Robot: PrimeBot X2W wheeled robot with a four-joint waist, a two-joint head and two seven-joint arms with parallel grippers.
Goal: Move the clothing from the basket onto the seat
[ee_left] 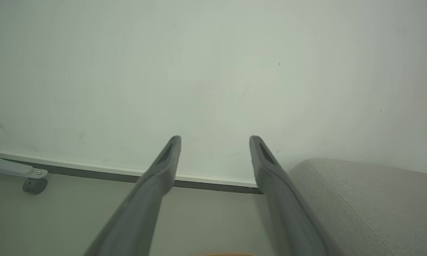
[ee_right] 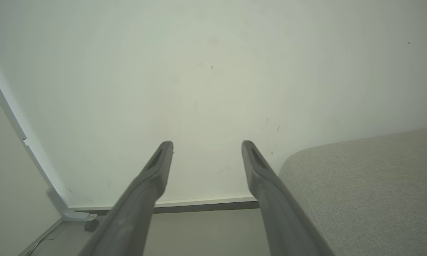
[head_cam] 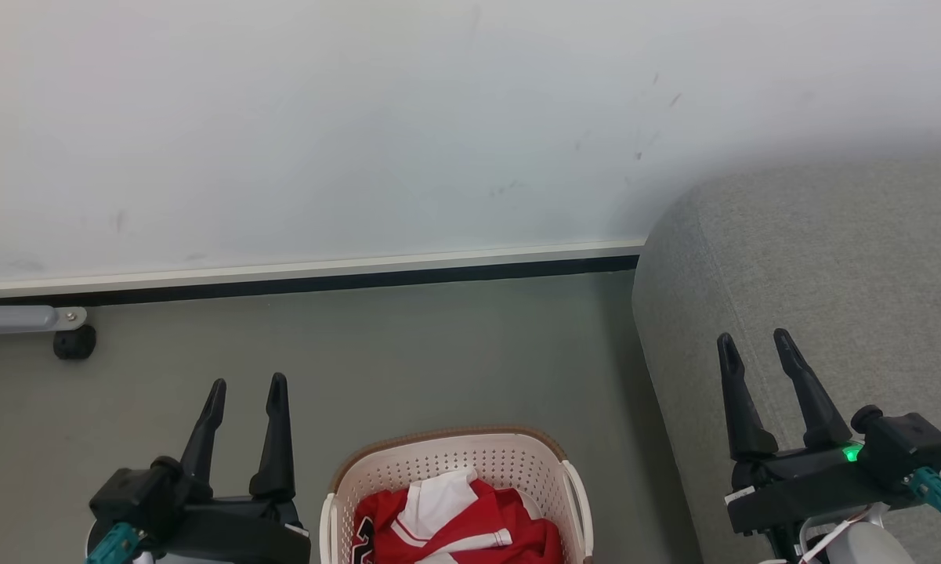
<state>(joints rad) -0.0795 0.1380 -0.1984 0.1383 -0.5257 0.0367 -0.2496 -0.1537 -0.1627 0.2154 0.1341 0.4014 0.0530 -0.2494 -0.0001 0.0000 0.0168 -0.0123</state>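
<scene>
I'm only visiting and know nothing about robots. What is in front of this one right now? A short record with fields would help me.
basket: cream, perforated, brown rim; stands on the floor between the two arms
clothing: red and white garments, lying inside the basket
seat: light grey sofa, to the right of the basket
left end effector: open, holding nothing, left of the basket
right end effector: open, holding nothing, over the seat's edge
progress: no clothing on the seat yet
</scene>
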